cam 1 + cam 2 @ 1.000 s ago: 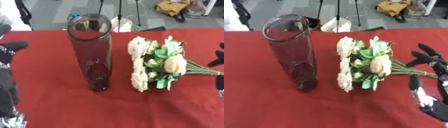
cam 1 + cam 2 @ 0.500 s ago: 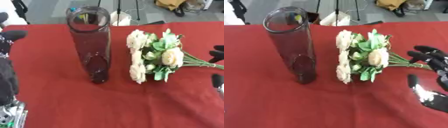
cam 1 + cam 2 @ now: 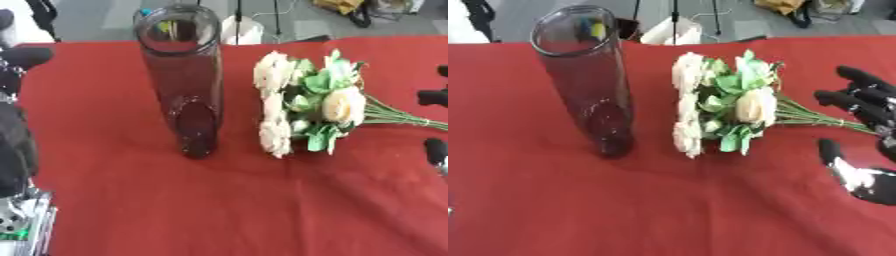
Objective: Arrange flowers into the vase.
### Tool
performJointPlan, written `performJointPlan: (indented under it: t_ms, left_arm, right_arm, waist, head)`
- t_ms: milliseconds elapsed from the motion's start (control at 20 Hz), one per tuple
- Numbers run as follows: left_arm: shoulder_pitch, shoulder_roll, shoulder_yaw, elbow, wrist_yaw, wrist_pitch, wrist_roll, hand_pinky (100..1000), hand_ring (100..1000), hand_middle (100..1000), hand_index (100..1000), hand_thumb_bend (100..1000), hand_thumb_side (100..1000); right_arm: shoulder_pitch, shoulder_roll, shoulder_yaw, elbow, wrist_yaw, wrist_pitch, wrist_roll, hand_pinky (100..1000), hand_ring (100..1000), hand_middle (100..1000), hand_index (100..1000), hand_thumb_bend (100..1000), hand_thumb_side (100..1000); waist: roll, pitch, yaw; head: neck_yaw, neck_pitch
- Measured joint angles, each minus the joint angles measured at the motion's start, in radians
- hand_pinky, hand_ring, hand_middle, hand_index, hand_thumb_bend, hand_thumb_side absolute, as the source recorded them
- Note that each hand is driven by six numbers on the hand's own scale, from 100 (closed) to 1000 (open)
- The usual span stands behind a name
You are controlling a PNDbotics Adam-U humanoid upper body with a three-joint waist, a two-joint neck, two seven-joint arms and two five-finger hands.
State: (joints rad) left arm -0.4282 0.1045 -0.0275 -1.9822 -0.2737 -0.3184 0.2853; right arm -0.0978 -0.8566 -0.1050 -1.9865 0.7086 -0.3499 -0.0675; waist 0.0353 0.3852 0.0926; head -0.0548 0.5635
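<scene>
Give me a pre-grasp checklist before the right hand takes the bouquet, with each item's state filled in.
1. Vase upright on the red cloth: ok.
2. Vase mouth unobstructed: ok.
3. Bouquet lying apart from the vase: ok.
4. Stems pointing toward the right hand: ok.
5. Right hand open, holding nothing: ok.
6. Left hand clear of the vase: ok; its fingers: cannot tell.

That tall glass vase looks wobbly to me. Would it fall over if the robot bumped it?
Probably, yes. The vase is tall and narrow and stands upright on a small base on the red cloth, so a push near its rim would likely tip it. It looks like empty purple-tinted glass, so it may be slippery and could break.
</scene>
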Motion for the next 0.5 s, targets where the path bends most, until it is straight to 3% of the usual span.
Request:
performJointPlan:
  t_ms: [500]
  left_arm:
    - [0.005,0.000,-0.001,0.000,0.001,0.002,-0.007,716,640,799,876,100,1000]
  right_arm:
    - [-0.037,-0.081,0.007,0.000,-0.051,0.112,0.123,864,1000,776,947,100,995]
  waist:
    - [0.003,-0.004,0.004]
  head:
    - [-0.027,-0.003]
